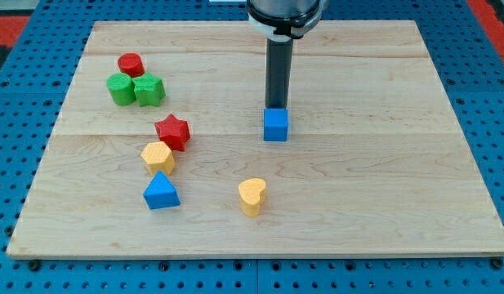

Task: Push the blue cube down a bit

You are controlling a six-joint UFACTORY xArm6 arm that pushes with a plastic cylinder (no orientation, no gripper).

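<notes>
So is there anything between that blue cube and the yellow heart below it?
No. In the camera view, only bare wooden board lies between the blue cube and the yellow heart. My tip sits just above the cube.

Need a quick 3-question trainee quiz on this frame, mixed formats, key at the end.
1. True or false: my tip sits just above the blue cube, on the side toward the view's top.
2. Which block lies nearest the blue triangular block? A) red cylinder B) yellow hexagonal block C) yellow heart
3. Fill in: the red star lies toward the view's ____ of the blue cube.

Key: 1 true; 2 B; 3 left.
</notes>
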